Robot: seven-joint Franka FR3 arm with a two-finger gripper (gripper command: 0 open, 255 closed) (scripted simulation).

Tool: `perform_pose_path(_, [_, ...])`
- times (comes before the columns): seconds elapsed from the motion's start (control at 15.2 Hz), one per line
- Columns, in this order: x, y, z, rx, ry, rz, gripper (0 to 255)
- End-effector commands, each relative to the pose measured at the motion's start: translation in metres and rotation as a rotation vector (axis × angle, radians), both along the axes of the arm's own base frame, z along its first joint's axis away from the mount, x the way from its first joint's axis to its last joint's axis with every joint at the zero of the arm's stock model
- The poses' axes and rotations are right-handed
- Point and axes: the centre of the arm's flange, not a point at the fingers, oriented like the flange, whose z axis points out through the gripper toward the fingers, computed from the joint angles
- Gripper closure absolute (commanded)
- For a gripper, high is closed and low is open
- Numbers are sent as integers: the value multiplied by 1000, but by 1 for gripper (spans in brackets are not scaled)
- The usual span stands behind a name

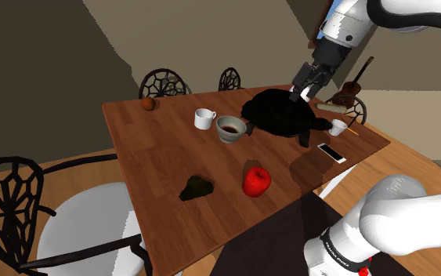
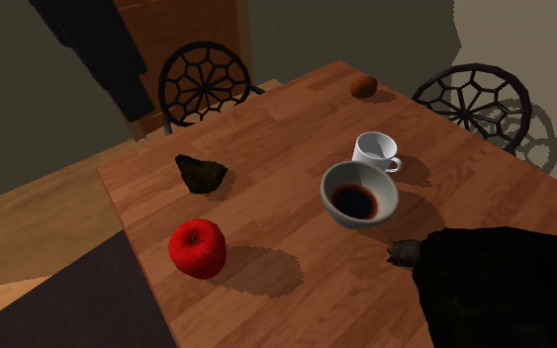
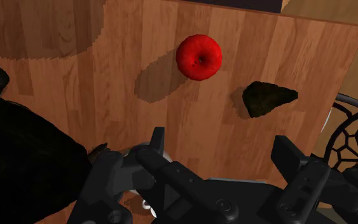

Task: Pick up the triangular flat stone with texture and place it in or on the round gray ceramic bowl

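Observation:
The stone point(image 1: 197, 187) is a dark, rough, roughly triangular slab lying flat on the wooden table near its front edge, beside a red apple point(image 1: 256, 180). It also shows in the second exterior view point(image 2: 202, 173) and ahead of the fingers in the wrist view point(image 3: 268, 98). The pale grey bowl point(image 1: 230, 128) with a dark inside stands mid-table point(image 2: 360, 195). My gripper point(image 1: 303, 85) hangs open high above the table's far side, over a big black turtle figure, well away from the stone. In the wrist view the gripper point(image 3: 220, 151) holds nothing between its spread fingers.
The black turtle figure point(image 1: 281, 114) sits right of the bowl in the shoulder view. A white mug point(image 1: 204, 118) stands just behind the bowl. A phone point(image 1: 330, 152), a small cup point(image 1: 338, 127) and a brown ball point(image 1: 149, 103) lie further off. Black wire chairs point(image 1: 164, 81) ring the table.

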Motion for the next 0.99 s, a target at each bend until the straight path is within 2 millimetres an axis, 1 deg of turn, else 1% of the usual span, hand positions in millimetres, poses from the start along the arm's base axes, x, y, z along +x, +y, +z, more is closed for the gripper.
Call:
perform_pose_path(0.0, [0,0,0,0,0,0,0])
perform_pose_path(0.46, [-5,67,-68,-15,14,-234,0])
perform_pose_path(0.92, [5,132,-138,-30,29,-468,0])
